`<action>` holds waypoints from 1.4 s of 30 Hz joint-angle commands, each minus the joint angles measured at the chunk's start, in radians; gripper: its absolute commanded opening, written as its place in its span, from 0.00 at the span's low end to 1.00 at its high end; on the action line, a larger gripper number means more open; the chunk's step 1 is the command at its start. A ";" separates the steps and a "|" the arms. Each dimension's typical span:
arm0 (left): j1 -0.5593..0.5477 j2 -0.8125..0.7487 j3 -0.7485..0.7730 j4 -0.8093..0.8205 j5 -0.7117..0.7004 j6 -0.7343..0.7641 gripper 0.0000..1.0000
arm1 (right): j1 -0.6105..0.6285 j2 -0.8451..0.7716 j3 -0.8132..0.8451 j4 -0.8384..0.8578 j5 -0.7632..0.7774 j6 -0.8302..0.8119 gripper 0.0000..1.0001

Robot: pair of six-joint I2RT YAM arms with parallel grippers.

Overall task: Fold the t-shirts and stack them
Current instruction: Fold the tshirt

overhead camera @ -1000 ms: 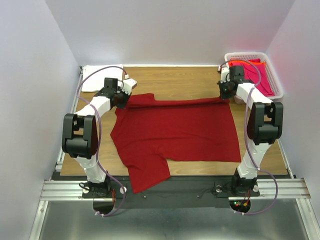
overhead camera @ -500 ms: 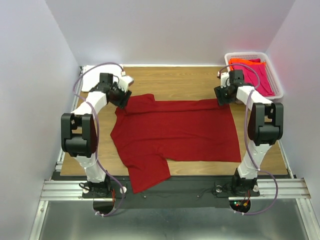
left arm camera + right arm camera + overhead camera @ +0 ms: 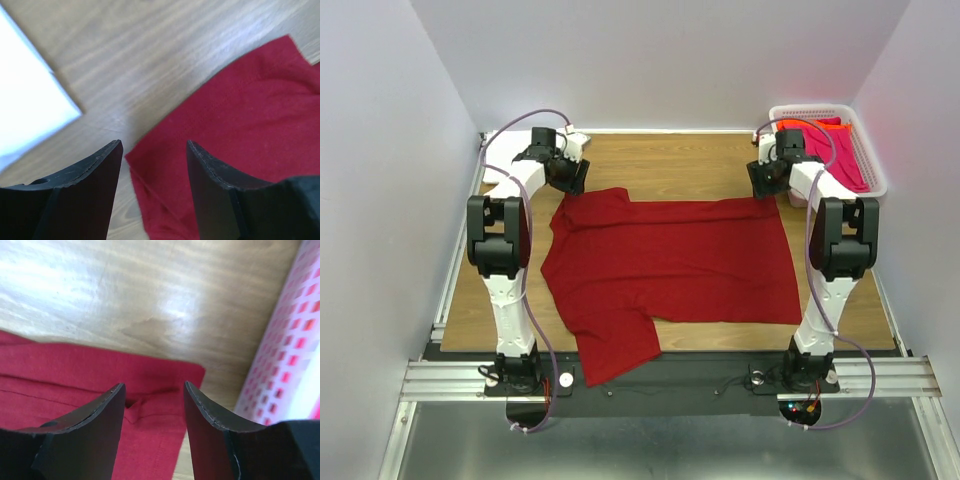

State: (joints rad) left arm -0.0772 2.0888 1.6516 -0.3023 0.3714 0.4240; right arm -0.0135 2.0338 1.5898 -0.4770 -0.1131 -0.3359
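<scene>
A large dark red t-shirt [image 3: 670, 265] lies spread on the wooden table, one sleeve hanging toward the near edge. My left gripper [image 3: 572, 180] hovers open above its far left corner [image 3: 210, 130], nothing between the fingers. Over the far right corner [image 3: 165, 375] my right gripper [image 3: 760, 181] is also open and holds nothing. A flat white board lies at the far left, its edge showing in the left wrist view [image 3: 25, 100]. Pink and orange t-shirts [image 3: 835, 145] sit in the basket.
A white plastic lattice basket [image 3: 860, 125] stands at the far right corner, close to my right gripper; its wall [image 3: 290, 355] shows in the right wrist view. Bare wood [image 3: 670, 160] lies beyond the red shirt. White walls enclose the table.
Both grippers were shut on the red shirt's far corners a second ago; they have opened and dropped the cloth flat, and the left one has drawn back toward the far edge.
</scene>
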 commanded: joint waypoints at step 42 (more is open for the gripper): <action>0.034 -0.022 0.025 -0.023 -0.026 -0.099 0.48 | 0.329 0.420 0.735 0.003 -0.392 0.512 0.50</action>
State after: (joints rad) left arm -0.0498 2.1418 1.6684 -0.3222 0.3042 0.3408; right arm 0.2516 2.3863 2.2280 -0.5205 -0.4484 0.0326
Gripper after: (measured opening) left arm 0.493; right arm 0.499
